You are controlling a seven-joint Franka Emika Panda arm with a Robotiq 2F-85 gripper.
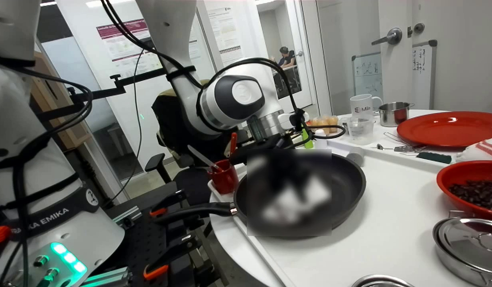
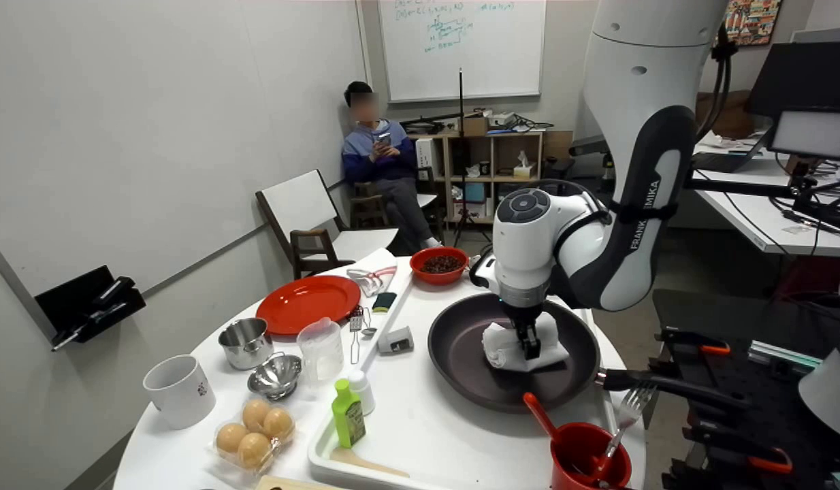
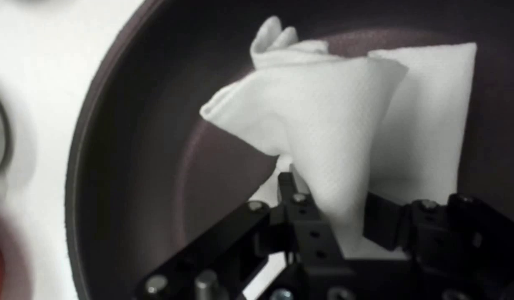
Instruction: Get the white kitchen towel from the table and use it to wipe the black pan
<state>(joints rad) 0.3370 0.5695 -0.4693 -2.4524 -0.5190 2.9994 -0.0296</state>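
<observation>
One hand (image 3: 332,204) grips one towel (image 3: 323,96) in one black pan (image 2: 457,364).

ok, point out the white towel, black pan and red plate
White towel (image 3: 330,121), in the wrist view: central fold
Black pan (image 2: 464,354), in an exterior view: inside surface
Red plate (image 2: 308,304), in an exterior view: flat middle

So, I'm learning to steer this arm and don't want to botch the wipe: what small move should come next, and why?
Probably slide the towel a little across the pan, away from its handle, without letting go. The hand looks closed on the towel, which lies inside the pan, and bare pan bottom shows on that side.
</observation>
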